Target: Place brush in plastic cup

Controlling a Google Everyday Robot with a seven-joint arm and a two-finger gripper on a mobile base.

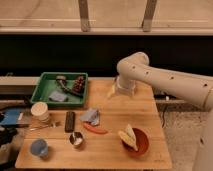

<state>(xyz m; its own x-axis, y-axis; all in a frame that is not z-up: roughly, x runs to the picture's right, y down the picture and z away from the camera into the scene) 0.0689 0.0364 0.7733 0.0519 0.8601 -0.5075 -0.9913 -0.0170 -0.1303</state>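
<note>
Camera view, gripper (112, 92) – fingers wide – over table's (145, 115) far side, brush (78, 84) in green tray (60, 74)

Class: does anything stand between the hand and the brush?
Only the green tray's right wall. The hand hangs above the table just right of it; the brush lies inside, near that wall.

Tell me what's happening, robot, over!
Hand open, empty, above the table at its back, just right of green tray. Brush lying in tray, untouched. Only the tray's rim between them.
</note>
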